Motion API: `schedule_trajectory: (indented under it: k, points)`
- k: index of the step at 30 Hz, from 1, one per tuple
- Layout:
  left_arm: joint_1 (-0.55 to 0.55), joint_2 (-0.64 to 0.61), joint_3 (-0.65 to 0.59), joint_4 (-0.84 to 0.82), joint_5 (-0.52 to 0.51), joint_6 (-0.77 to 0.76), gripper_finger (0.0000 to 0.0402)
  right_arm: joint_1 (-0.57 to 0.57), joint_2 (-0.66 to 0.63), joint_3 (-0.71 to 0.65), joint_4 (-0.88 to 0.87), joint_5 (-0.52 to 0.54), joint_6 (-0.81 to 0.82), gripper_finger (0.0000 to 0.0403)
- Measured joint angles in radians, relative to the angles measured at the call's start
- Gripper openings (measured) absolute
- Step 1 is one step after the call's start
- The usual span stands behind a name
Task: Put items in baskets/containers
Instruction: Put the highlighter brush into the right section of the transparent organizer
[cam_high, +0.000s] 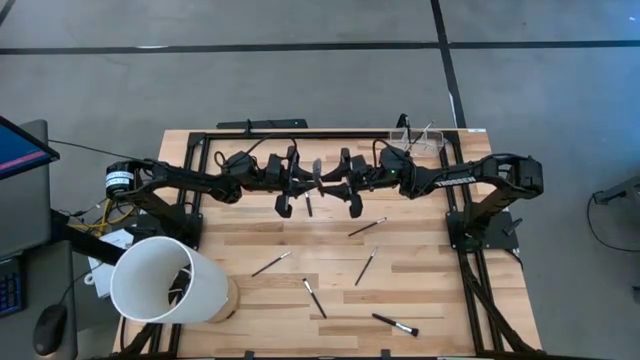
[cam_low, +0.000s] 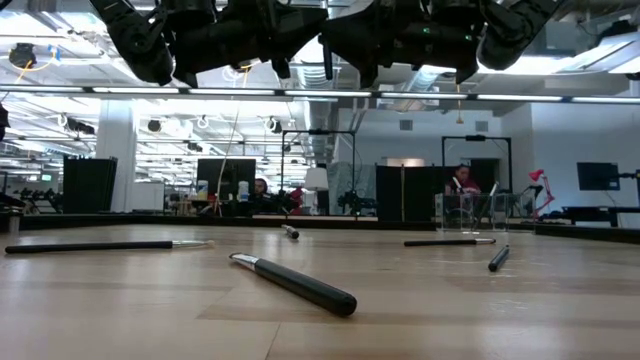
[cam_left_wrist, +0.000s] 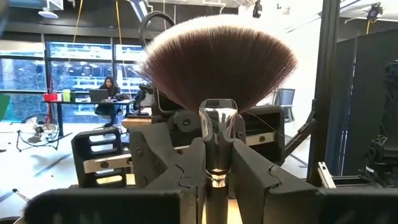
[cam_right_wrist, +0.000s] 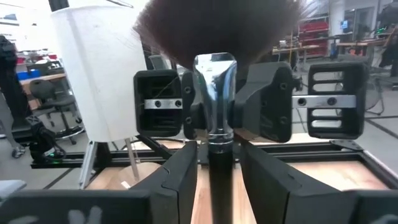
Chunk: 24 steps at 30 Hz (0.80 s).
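Soft-bristled fan brush (cam_left_wrist: 219, 81), light & slim, is pinched at the stiff handle by left fingers (cam_left_wrist: 186, 177); right fingers (cam_right_wrist: 186, 168) are nearly shut round it.

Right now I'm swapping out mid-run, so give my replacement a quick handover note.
Left end effector: shut on the fan brush, mid-air over the table's far centre.
Right end effector: jaws either side of the same brush handle, grip not confirmed.
Clear holder: far right corner, a few brushes in it.
Done: those few.
Left: the fan brush and six loose brushes, including one near the front edge.
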Motion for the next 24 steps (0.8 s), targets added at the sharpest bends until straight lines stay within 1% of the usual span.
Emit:
schedule_trajectory:
  k: [2, 6, 8, 11, 18, 20, 22, 24]
  points:
    - [-0.005, 0.000, 0.000, -0.002, -0.004, -0.001, 0.0057, 0.004, 0.000, 0.000, 0.007, 0.026, -0.003, 0.0109]
    - [-0.015, 0.000, 0.000, -0.002, -0.015, 0.001, 0.0057, 0.010, 0.000, 0.000, 0.011, 0.031, -0.032, 0.0092]
    - [-0.015, 0.000, 0.000, -0.002, -0.015, 0.001, 0.0057, 0.014, 0.000, 0.000, 0.011, 0.034, -0.041, 0.0074]
    - [-0.014, 0.000, 0.000, -0.003, -0.015, 0.002, 0.0057, 0.014, 0.000, 0.000, 0.012, 0.033, -0.067, 0.0037]
    - [-0.010, -0.002, 0.000, -0.044, -0.021, 0.004, 0.0075, 0.010, 0.000, -0.002, 0.006, 0.048, -0.127, 0.0034]
    - [-0.009, -0.002, -0.002, -0.058, -0.051, -0.005, 0.0080, 0.010, 0.000, -0.002, 0.005, 0.078, -0.129, 0.0034]
    - [-0.009, -0.002, -0.015, -0.058, -0.109, -0.018, 0.0084, 0.008, 0.002, -0.002, -0.002, 0.133, -0.114, 0.0034]
    - [-0.007, -0.010, -0.032, -0.068, -0.163, -0.018, 0.0091, 0.001, 0.003, -0.002, -0.028, 0.163, -0.110, 0.0034]
